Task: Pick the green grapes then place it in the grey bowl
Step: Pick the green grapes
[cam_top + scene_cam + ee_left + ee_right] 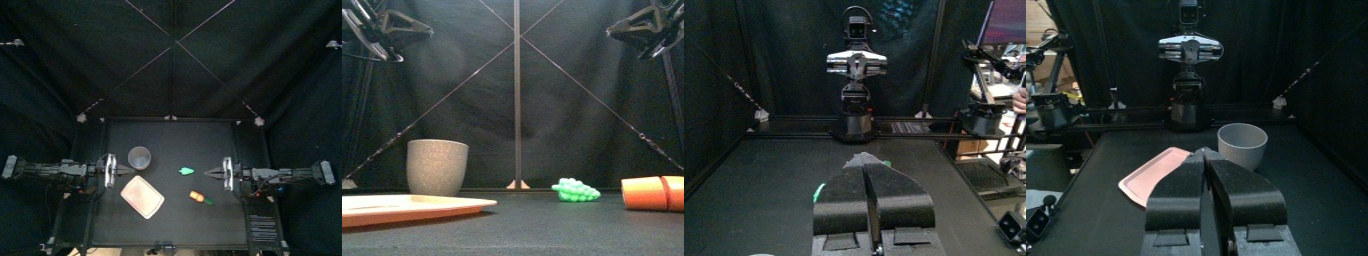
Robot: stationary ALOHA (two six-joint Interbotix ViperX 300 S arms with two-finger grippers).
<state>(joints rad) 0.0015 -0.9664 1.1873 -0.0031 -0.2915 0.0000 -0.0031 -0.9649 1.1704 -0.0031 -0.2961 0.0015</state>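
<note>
**Four things on the counter, both arms held back at the sides**

One of each: one bunch of green grapes, one tall grey cup, one flat pink tray and one orange toy food. There are two arms, one at each side of the counter.

The green grapes lie loose near the counter's middle, touched by nothing. The grey cup stands upright to their left and further back. The pink tray lies in front of the cup, and the orange toy food lies in front of the grapes, just right of the tray.

The left gripper is at the left side and the right gripper at the right, both well apart from all four things. Each wrist view shows its own jaws pressed together with only a thin seam between them and nothing held.

Hard to make out:
- In the front view the orange toy food is cut off by the right edge and the pink tray by the left edge. The arms show only in the upper corners there, with their jaws visible.
- The orange toy food looks to be a carrot.
- In the left wrist view the grapes show only as a green sliver beside the jaws.
- In the right wrist view the jaws cover the near corner of the tray; the cup shows whole
</note>
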